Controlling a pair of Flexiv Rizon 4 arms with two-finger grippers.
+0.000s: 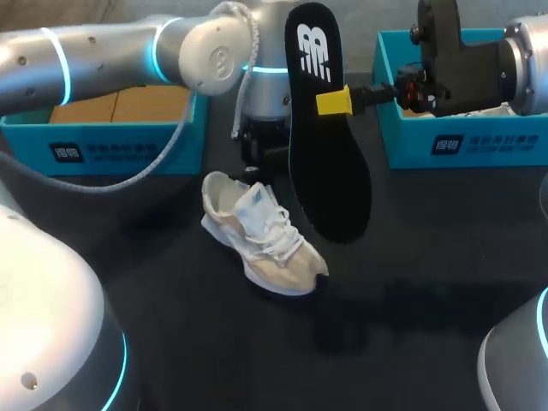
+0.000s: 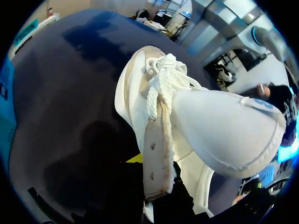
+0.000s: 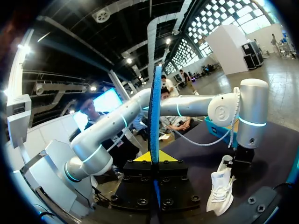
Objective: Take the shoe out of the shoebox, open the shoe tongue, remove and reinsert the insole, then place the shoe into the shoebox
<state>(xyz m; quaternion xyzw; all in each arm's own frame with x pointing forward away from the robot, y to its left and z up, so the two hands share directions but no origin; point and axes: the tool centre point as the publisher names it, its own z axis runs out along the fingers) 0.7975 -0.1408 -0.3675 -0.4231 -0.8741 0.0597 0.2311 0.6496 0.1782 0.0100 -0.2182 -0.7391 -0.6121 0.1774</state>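
The shoe (image 1: 261, 235) lies on its sole on the dark desk (image 1: 428, 274), just left of the frame's centre in the head view, toe pointing to the lower right and heel to the upper left. Its white laces are loose and its opening gapes.

The left arm comes in from the upper left and bends down at the top centre. The left end effector (image 1: 259, 154) is down at the shoe's opening. In the left wrist view the shoe (image 2: 187, 121) fills the space right ahead of the end effector, the padded tongue (image 2: 224, 130) folded out toward the camera. This end effector is closed on the shoe.

The right arm enters from the upper right. The right end effector (image 1: 334, 101) is clamped on the black insole (image 1: 330, 180), which hangs upright in the air at the top centre, above and to the right of the shoe and clear of it. In the right wrist view the insole (image 3: 154, 116) stands edge-on, pinched between the yellow tips of the end effector (image 3: 154, 157), and the shoe (image 3: 222, 186) sits on the desk ahead and off to one side.

The upper-left teal box (image 1: 120, 150) and the upper-right teal box (image 1: 462, 145) stand at the far side of the desk, both apart from the shoe.
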